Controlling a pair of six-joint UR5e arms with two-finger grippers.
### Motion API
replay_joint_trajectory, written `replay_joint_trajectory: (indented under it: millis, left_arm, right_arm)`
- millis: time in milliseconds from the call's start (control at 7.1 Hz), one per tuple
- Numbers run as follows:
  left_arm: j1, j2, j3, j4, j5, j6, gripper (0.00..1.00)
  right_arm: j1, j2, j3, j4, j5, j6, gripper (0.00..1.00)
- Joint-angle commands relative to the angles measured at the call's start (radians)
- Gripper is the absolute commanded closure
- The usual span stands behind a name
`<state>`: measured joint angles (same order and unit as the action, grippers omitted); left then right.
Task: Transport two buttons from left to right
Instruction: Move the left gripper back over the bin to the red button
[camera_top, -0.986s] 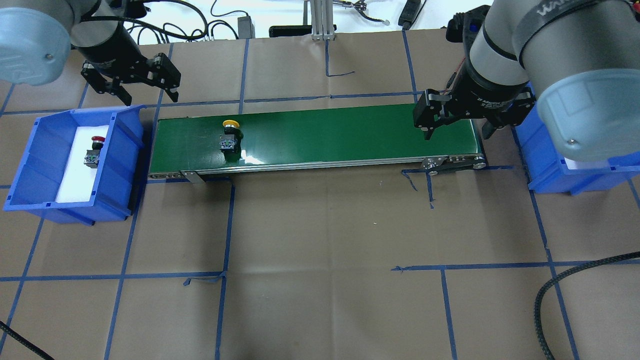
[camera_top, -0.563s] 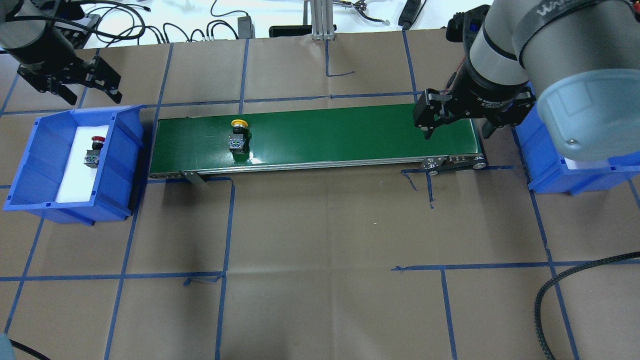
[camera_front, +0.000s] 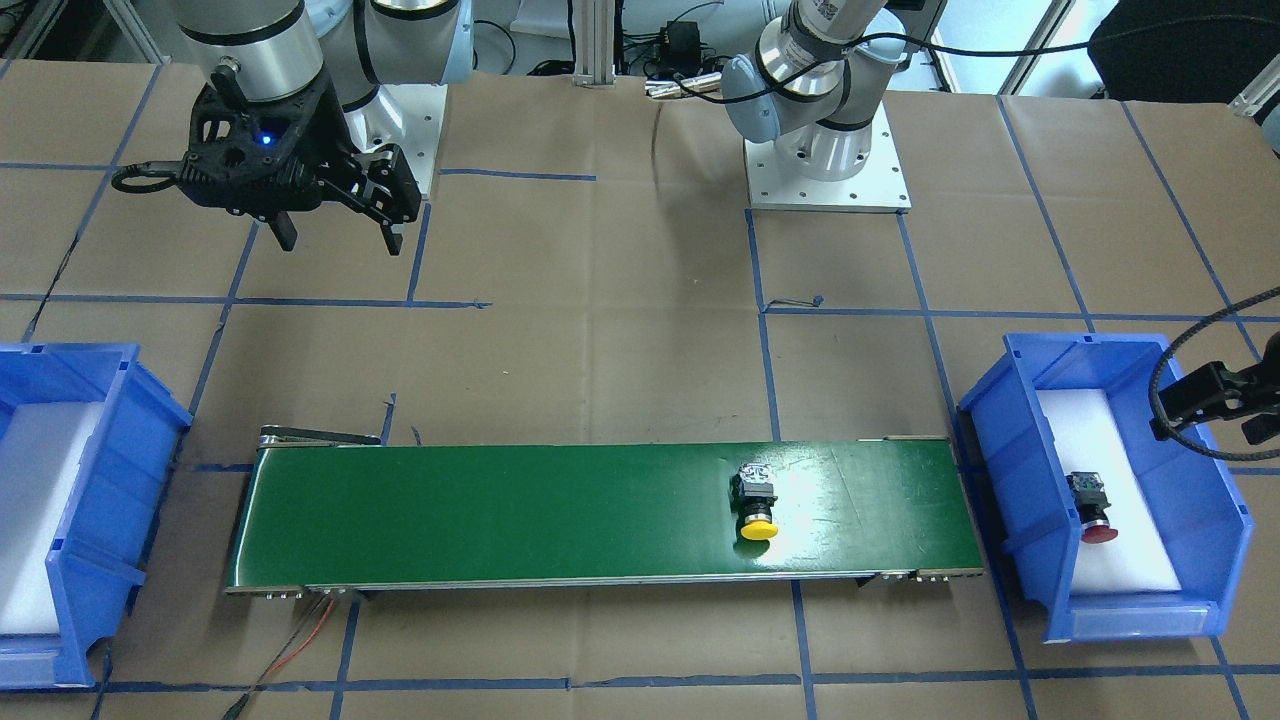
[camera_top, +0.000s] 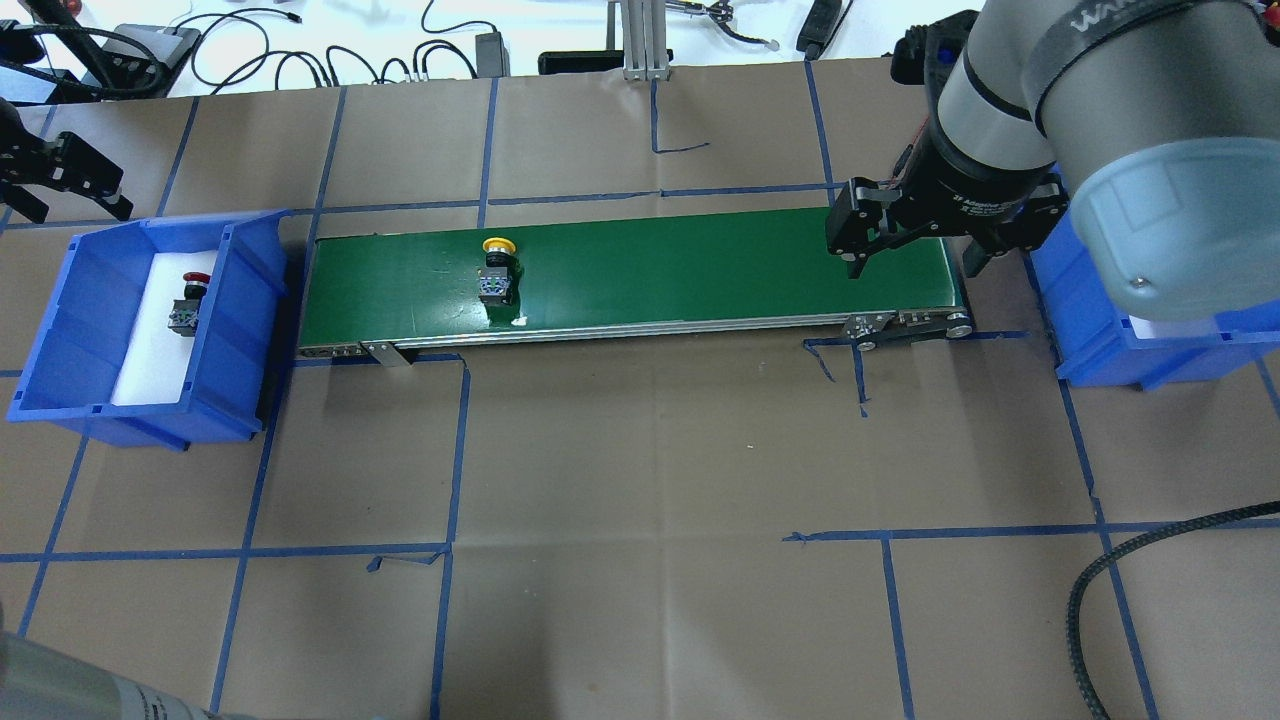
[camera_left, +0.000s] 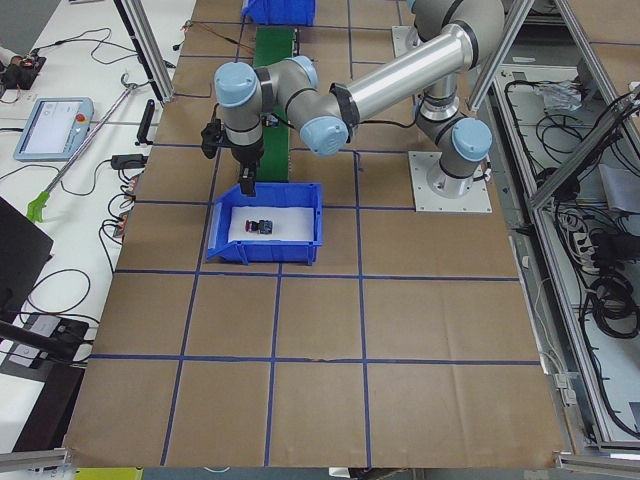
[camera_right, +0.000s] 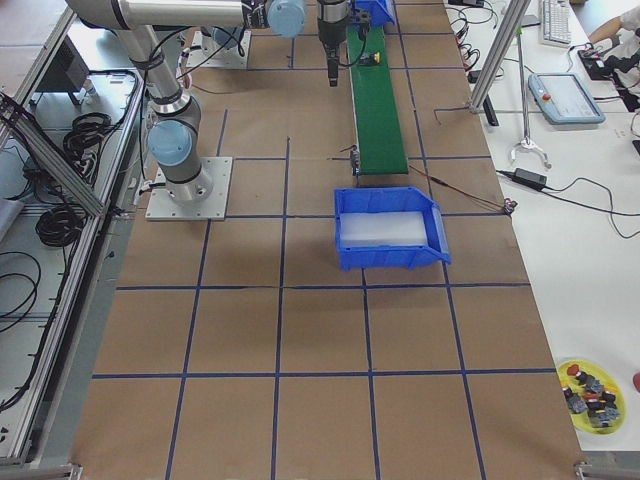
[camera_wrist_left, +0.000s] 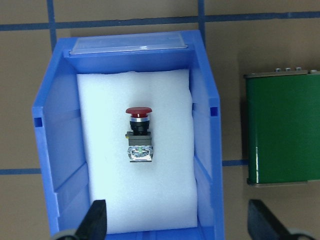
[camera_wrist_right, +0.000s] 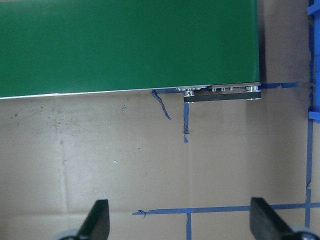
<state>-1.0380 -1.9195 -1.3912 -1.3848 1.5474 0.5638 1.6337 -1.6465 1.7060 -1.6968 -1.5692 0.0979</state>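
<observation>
Belt (camera_top: 700, 265) carries one yellow button (camera_top: 497, 268); one red button (camera_top: 187, 300) lies in one bin (camera_top: 252, 290). Left gripper (camera_wrist_left: 178, 222) and right gripper (camera_top: 914, 266) gape empty.

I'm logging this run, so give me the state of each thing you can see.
yellow button, on its side on the belt, toward its left end.
red button, on its side on foam in left bin.
left gripper, jaws open, empty, hovering at left bin.
right gripper, jaws open, empty, hovering near belt's right end.
belt, carrying yellow button.
left bin, holding red button.
right bin, foam-lined.
</observation>
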Motion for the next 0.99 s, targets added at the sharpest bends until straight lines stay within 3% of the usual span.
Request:
replay_joint_trajectory:
  millis: [0,282,845]
  left_arm:
    - [0.000,-0.059,-0.015,0.100,-0.003,-0.004,0.01]
    - [-0.002,-0.104,-0.054,0.183,-0.007,-0.005,0.01]
    - [-0.004,-0.174,-0.222,0.470,-0.007,-0.007,0.01]
  right_arm:
    - [0.000,0.001,0.000,-0.001,0.000,-0.001,0.00]
    - [0.000,0.001,0.000,0.000,0.000,-0.001,0.00]
    - [0.000,0.001,0.000,0.002,0.000,-0.003,0.00]
